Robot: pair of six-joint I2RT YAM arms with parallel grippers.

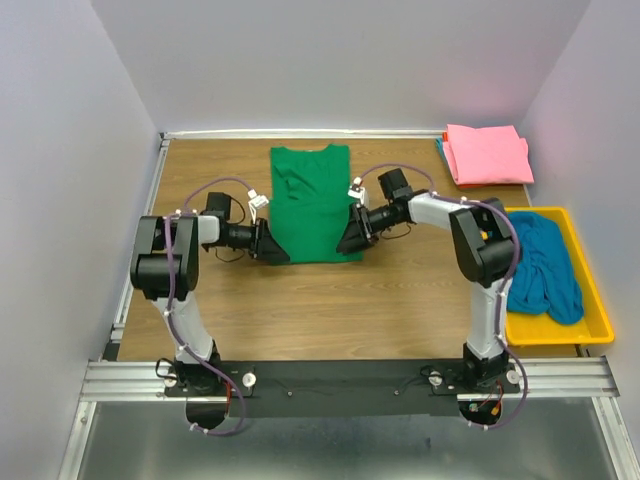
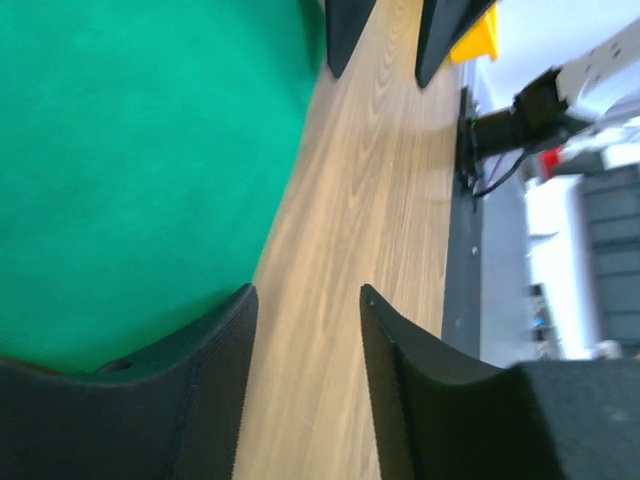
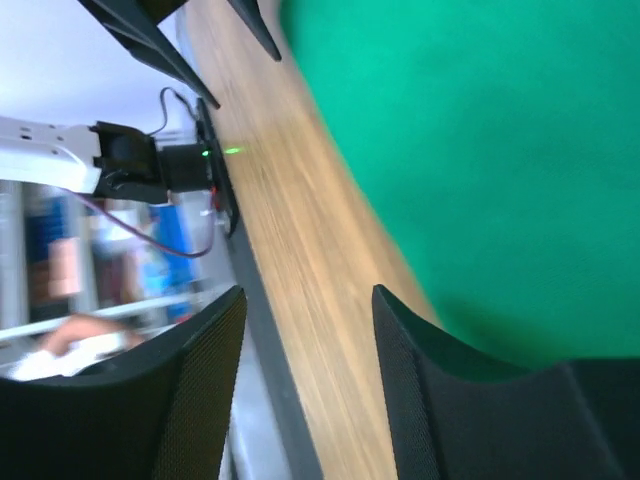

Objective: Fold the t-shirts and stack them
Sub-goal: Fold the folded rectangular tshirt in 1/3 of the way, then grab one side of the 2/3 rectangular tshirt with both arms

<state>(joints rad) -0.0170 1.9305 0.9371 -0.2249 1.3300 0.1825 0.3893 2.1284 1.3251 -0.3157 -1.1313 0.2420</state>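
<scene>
two half-open grippers (empty); straddling green t-shirt corners

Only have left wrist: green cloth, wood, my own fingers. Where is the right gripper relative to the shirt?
Observer: The right gripper is at the near right corner of the green t-shirt. The left gripper is opposite it at the near left corner.
Operator: Right one closed on cloth?
Observer: No. In the right wrist view its jaws are open, with bare table in the gap. The green edge runs beside the gap, not in it.
Operator: What's left to fold?
Observer: A teal-blue t-shirt lies bunched in the yellow tray on the right side.
</scene>
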